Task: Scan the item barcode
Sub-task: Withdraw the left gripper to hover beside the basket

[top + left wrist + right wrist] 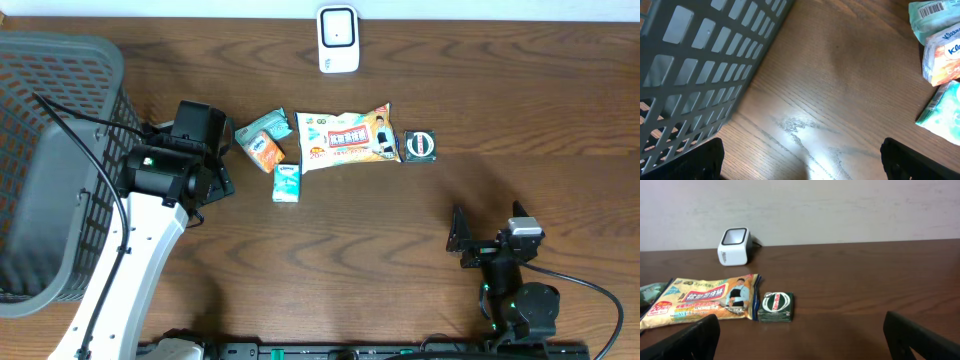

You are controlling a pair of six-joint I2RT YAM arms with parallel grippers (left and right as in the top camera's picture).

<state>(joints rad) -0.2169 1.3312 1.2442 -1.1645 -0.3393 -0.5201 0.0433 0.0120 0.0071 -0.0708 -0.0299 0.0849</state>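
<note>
Both of your grippers are spread wide and grip nothing. Your left gripper [200, 135] hangs left of centre in the overhead view, between the grey basket [60, 120] at the far left and the row of items. In the left wrist view its fingers [695, 160] fill the 2 bottom corners, with bare table [830, 75] between them and the basket wall in the upper left.

Your right gripper [485, 235] sits low at the lower right of the overhead view, well apart from everything.

The items lie flat across the middle. 3 tissue packs sit just right of the left gripper: a teal pack [262, 127], an orange pack [266, 151] touching it, and a mint pack [287, 183] below. The teal pack shows a barcode [930, 9] at the top right of the left wrist view. Next comes the snack bag [347, 138], then a small green box [419, 146] just beside it.

The white scanner [338, 40] stands at top centre, apart from the items
</note>
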